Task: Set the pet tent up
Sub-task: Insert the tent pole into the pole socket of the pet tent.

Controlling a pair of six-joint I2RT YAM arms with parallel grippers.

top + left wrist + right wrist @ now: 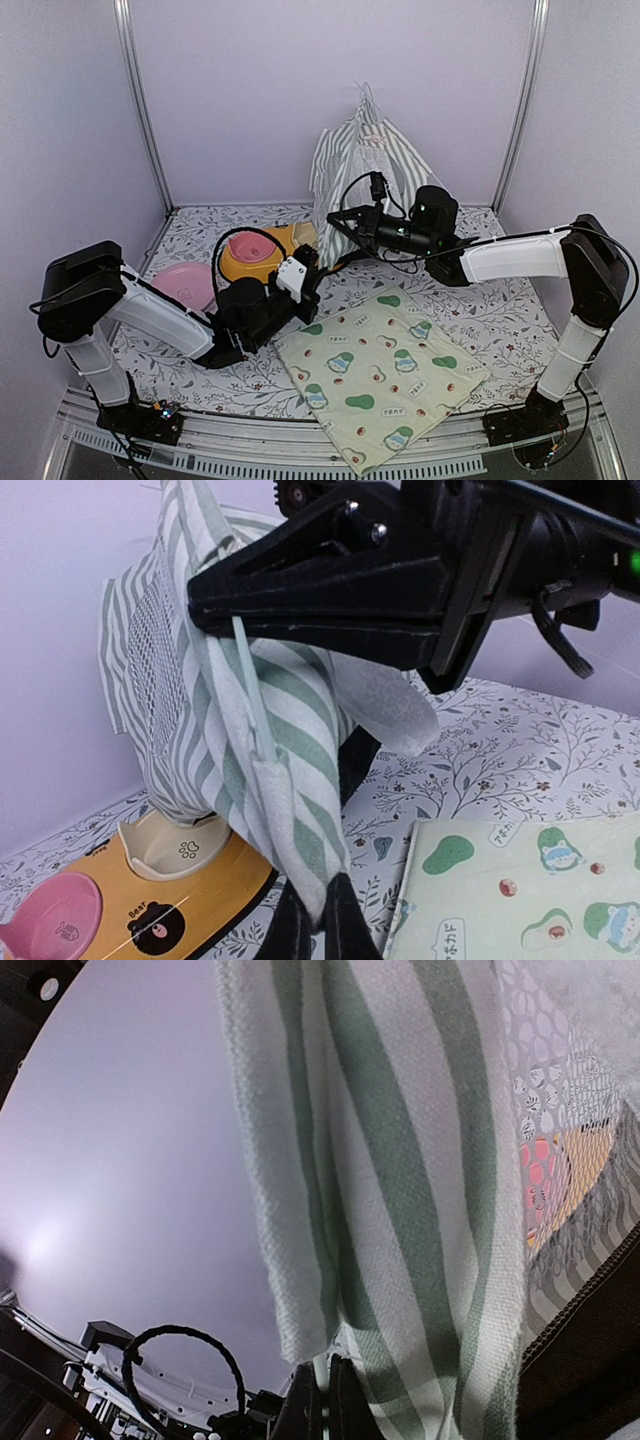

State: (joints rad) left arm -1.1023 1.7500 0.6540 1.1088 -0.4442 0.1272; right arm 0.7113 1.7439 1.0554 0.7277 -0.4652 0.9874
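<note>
The pet tent (365, 160), striped sage-green and white, stands loosely at the back centre with its poles gathered at the top. My left gripper (322, 262) is shut on the tent's lower fabric edge; in the left wrist view its black fingertips (322, 910) pinch the striped hem (290, 810). My right gripper (333, 218) reaches in from the right and is shut on a thin white pole (250, 690) and the cloth around it. In the right wrist view the gripper (325, 1365) pinches the pole, with the fabric (400, 1160) hanging in front. The mesh window (155, 630) faces left.
An orange double pet bowl (262, 255) sits just left of the tent, with a pink dish (183, 283) beside it. The avocado-print mat (385, 365) lies at the front centre on the floral table cover (480, 310). Metal frame posts (140, 100) flank the back wall.
</note>
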